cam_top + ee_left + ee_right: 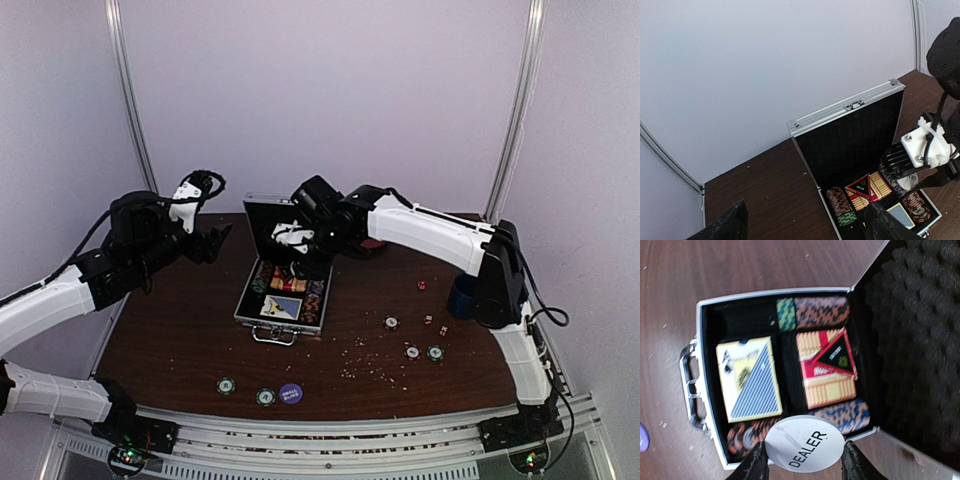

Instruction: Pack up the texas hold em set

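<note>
The silver case (262, 322) lies open mid-table with its black-lined lid (850, 135) upright. Inside are a blue card deck (750, 380), a red card deck (827, 367) and rows of chips (815, 312). My right gripper (806, 461) hovers over the case, shut on a white round DEALER button (805, 440); it also shows in the top view (295, 240). My left gripper (802, 227) is open and empty, raised left of the case (215, 240). Loose chips (227, 385) (412, 352) and small red dice (428, 319) lie on the table.
A dark blue mug (462, 297) stands by the right arm. A red plate (375, 243) shows partly behind the right arm. A purple disc (291, 394) lies near the front edge. Crumbs are scattered on the brown table (170, 340).
</note>
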You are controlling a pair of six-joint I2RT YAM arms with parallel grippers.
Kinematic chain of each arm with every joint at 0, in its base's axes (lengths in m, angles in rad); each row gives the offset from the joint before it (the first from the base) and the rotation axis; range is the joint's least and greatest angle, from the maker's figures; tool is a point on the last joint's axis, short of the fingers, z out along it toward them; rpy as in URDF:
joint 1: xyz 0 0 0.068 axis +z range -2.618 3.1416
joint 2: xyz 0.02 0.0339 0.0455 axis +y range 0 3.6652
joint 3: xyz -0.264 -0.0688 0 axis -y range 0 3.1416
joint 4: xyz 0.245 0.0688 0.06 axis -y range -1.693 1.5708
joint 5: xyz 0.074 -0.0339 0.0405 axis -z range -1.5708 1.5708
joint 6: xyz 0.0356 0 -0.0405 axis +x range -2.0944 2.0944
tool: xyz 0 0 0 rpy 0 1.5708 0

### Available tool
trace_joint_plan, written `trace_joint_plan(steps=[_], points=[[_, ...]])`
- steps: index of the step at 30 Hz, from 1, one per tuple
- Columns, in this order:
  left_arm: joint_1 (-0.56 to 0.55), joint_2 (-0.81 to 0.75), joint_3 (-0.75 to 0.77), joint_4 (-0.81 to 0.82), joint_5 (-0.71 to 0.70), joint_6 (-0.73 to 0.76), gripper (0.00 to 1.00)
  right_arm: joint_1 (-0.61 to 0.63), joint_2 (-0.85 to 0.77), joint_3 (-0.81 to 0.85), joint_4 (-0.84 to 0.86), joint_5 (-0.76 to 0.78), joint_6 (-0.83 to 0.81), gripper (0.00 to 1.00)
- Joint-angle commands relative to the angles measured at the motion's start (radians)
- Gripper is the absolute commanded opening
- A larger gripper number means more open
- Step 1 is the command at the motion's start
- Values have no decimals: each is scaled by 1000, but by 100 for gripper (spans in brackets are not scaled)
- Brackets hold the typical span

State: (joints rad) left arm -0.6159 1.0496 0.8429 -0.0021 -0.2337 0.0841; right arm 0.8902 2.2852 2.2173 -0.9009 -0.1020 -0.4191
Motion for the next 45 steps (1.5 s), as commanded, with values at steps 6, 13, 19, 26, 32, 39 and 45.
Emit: trace_joint_plan(steps=[6,13,19,26,32,39,45], points=[[5,-18,15,39,-22,6,82,-8,139,35,206,101,-25,47],[5,-16,16,40,-17,6,82,-21,185,35,322,120,-24,49],[5,-16,14,40,-18,8,82,-27,228,40,380,136,-35,52],[5,-15,15,40,-17,8,82,-40,268,63,419,137,-26,53],[4,-14,14,41,-17,8,82,-42,270,76,413,133,-17,54],[5,-13,12,43,-15,7,82,-40,203,62,376,92,-4,60],[5,-13,14,42,-15,8,82,-29,51,-57,357,15,9,62]])
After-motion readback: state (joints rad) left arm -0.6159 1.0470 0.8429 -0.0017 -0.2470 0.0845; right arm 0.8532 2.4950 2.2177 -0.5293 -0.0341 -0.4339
